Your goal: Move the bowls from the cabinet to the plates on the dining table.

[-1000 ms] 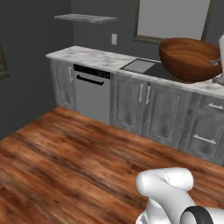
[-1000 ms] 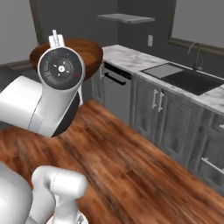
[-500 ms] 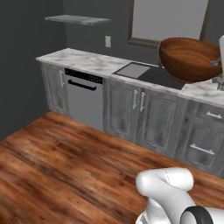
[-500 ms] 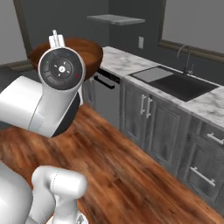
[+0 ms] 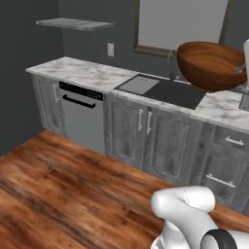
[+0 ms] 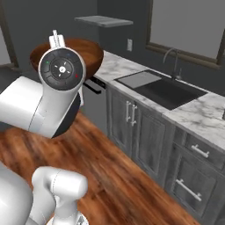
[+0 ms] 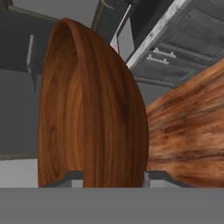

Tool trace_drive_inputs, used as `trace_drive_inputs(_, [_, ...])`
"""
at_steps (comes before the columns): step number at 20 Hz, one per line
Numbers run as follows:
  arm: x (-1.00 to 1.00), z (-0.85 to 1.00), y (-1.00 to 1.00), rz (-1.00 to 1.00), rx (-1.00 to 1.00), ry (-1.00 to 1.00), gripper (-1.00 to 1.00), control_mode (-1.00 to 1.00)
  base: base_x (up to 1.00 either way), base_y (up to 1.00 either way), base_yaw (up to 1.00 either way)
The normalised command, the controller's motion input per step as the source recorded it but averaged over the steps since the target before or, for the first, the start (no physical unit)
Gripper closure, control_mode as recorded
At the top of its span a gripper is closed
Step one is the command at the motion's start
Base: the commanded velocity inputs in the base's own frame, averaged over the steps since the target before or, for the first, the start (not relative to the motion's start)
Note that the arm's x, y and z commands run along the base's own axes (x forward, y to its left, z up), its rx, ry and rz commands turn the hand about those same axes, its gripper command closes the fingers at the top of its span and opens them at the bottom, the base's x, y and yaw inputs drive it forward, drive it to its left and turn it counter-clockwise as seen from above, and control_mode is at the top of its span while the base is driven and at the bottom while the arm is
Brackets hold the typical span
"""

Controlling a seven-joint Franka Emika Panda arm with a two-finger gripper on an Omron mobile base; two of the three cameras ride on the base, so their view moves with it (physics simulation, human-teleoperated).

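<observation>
- As we look through the left base view, we see the brown bowl [image 5: 211, 64] raised in the air at the upper right, above the marble counter [image 5: 92, 73] and just past the black sink [image 5: 171, 92]; a white part of our arm meets its right edge, but we cannot make out the fingers there.
- Below the counter in this view stand grey cabinet doors [image 5: 141, 137] and a dishwasher front [image 5: 81, 119], with a wooden floor [image 5: 73, 199] in front of them.
- While the right base view looks over our arm, the bowl [image 6: 88, 50] shows behind the round white wrist, its rim and inner wall peeking out on both sides; it hangs clear of the counter [image 6: 127, 70], to the left of the sink [image 6: 169, 92] and faucet [image 6: 170, 59].
- Where the hand view looks along our gripper [image 7: 109, 177], the bowl [image 7: 92, 113] stands edge-on, its wall running down between the two dark fingertips [image 7: 70, 177], one on each side of it, so we have the jaws partly closed and clamped on the rim.
- Beyond the bowl in this view, we see cabinet doors [image 7: 183, 52] and floor [image 7: 188, 131].
</observation>
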Motion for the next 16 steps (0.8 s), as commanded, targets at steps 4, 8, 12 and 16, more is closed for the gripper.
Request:
trace_drive_inputs(4, [0.0, 0.0, 0.0, 0.0, 0.0, 0.0, 1.0, 1.0, 0.42, -0.34, -0.04])
trace_drive_inputs(8, [0.0, 0.0, 0.0, 0.0, 0.0, 0.0, 1.0, 1.0, 0.03, -0.07, -0.22])
trace_drive_inputs(12, [0.0, 0.0, 0.0, 0.0, 0.0, 0.0, 1.0, 1.0, 0.0, 0.0, -0.25])
trace_drive_inputs(16, [0.0, 0.0, 0.0, 0.0, 0.0, 0.0, 1.0, 1.0, 0.0, 0.0, -0.25])
